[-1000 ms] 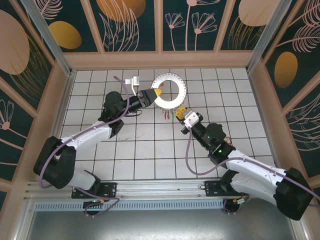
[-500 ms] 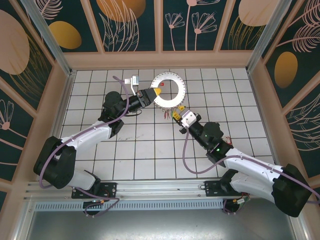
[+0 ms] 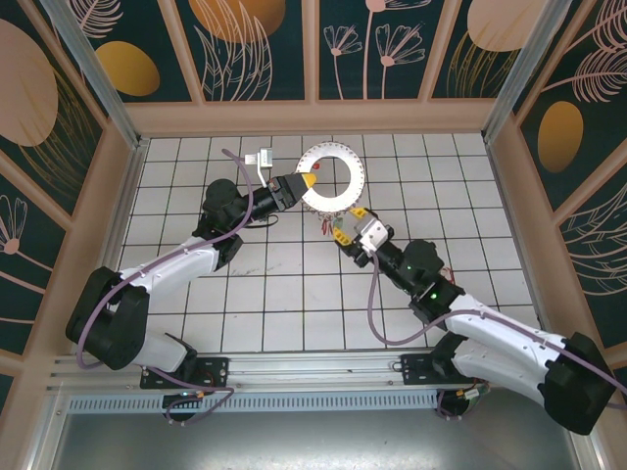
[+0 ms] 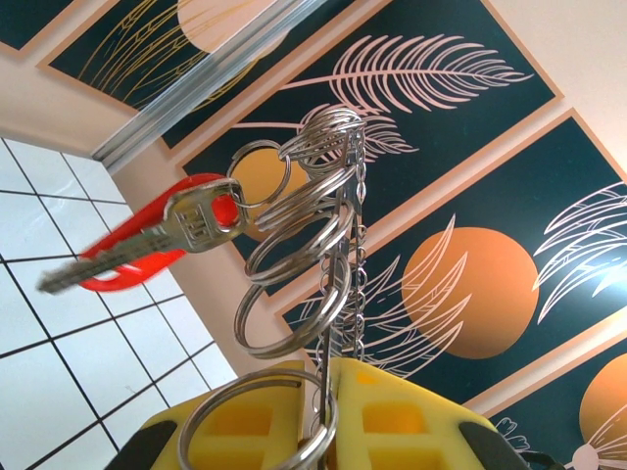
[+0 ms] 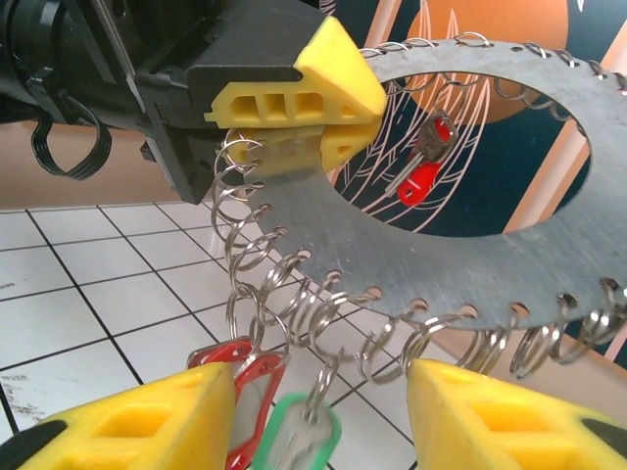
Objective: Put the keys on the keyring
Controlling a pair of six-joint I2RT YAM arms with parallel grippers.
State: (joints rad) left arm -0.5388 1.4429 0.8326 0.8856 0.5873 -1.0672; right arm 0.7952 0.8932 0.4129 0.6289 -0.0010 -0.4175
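The keyring (image 3: 338,154) is a flat pale-grey disc with a wide hole, held up at the back middle of the tiled floor. My left gripper (image 3: 308,181) is shut on its left rim, and the left wrist view has the disc edge-on (image 4: 340,255) between the yellow fingers (image 4: 411,421). A red-tagged key (image 4: 147,245) hangs from a split ring there. In the right wrist view the keyring (image 5: 441,245) carries several split rings along its lower rim. Red-tagged keys (image 5: 240,382) and a green-tagged key (image 5: 306,436) hang from them. My right gripper (image 5: 323,421) is open just below, touching nothing.
Wooden walls with dark patterned panels (image 3: 255,39) enclose the white tiled floor (image 3: 294,294). A small white and grey part (image 3: 263,159) sits on the left arm near the ring. Another red-tagged key (image 5: 423,168) shows through the ring's hole.
My right gripper has opened from shut and drawn slightly away from the ring's lower rim. The tagged keys now hang free. The left gripper and keyring have stayed put.
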